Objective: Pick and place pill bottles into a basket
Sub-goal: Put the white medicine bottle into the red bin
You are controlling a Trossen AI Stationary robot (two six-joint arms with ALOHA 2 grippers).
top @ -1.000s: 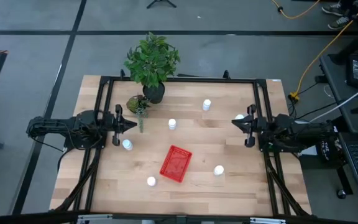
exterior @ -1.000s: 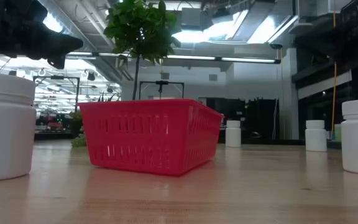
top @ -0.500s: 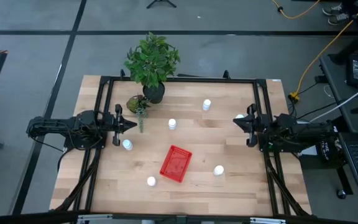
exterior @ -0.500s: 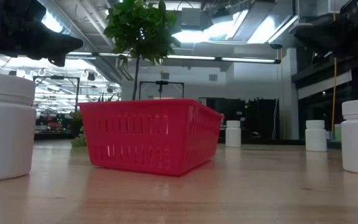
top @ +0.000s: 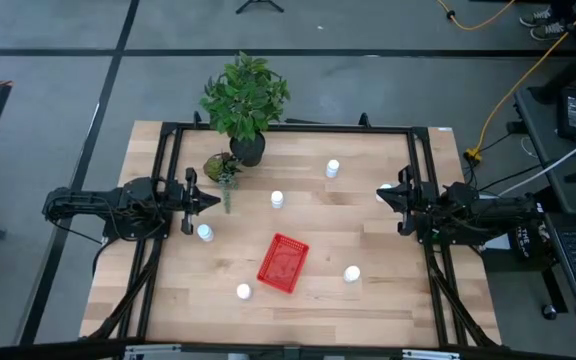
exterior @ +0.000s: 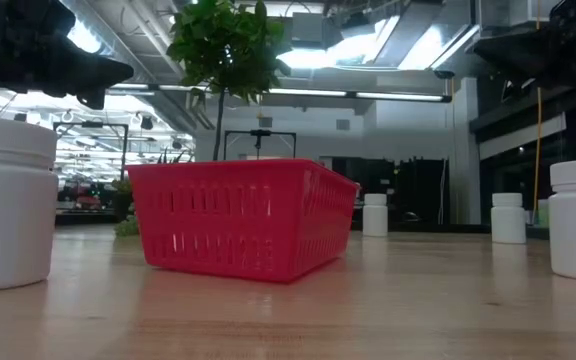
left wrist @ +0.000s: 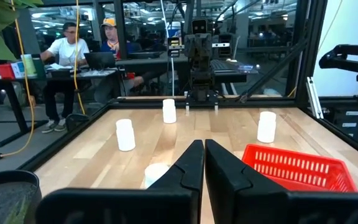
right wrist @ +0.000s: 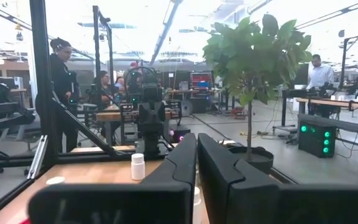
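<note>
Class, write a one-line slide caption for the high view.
Six pill bottles lie scattered around the empty red basket while both arms wait at the table's sides.

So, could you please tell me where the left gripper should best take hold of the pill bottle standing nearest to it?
Probably from straight above, fingers closing across the round body just below the cap. That pill bottle stands upright on the table, clear of the red basket and the other bottles, so any side is free. The left gripper is shut and would need to open first.

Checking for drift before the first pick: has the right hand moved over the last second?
Yes, slightly. In the low view the right hand has risen a little.
</note>
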